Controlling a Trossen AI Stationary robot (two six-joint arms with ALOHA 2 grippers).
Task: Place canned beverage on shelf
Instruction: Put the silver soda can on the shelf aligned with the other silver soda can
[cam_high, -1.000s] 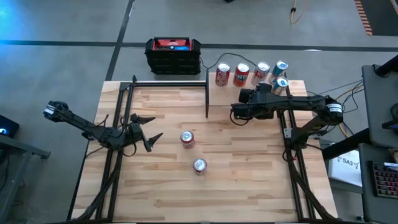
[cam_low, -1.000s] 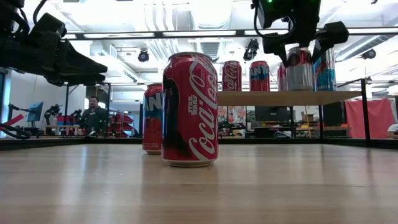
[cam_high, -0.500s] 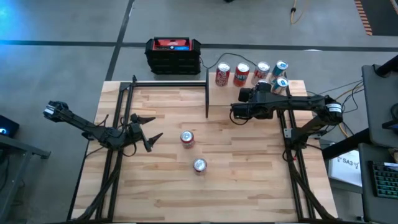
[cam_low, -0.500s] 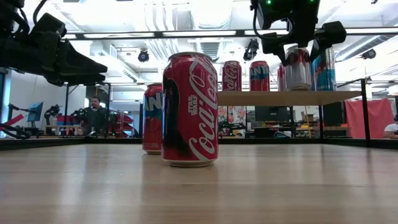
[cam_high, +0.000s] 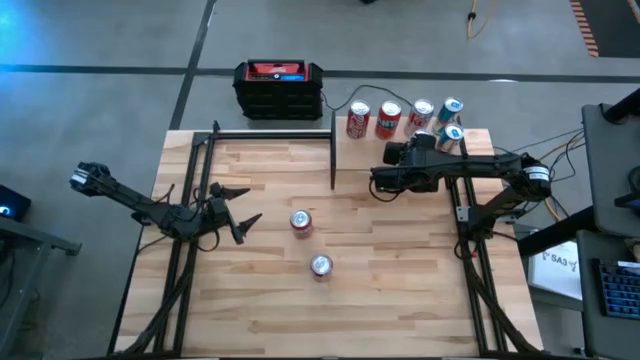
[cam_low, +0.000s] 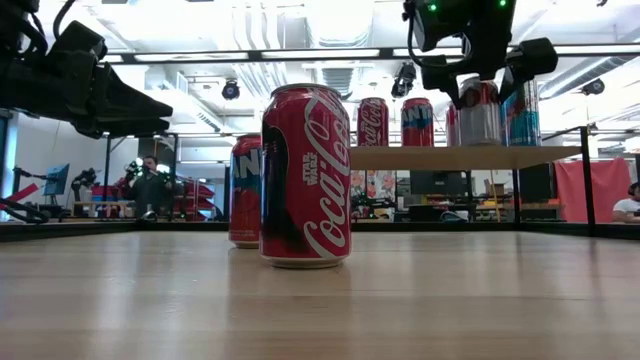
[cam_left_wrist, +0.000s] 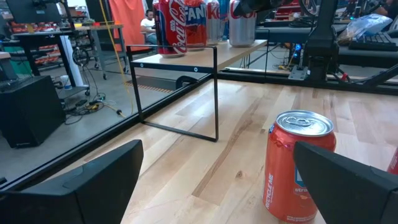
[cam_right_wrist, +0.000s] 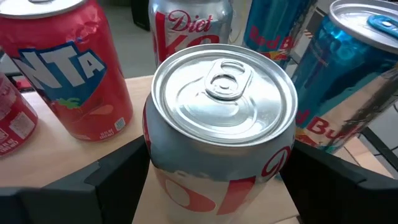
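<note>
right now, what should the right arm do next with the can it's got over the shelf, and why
Probably open the right gripper and let go. The silver can between its fingers looks upright, its base apparently already resting on the shelf beside the other cans, so nothing more seems needed before release. The left gripper waits open over the table.

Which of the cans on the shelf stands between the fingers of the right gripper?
The silver Diet Coke can between the right gripper fingers; the Fanta can and blue Red Bull cans stand behind it.
</note>
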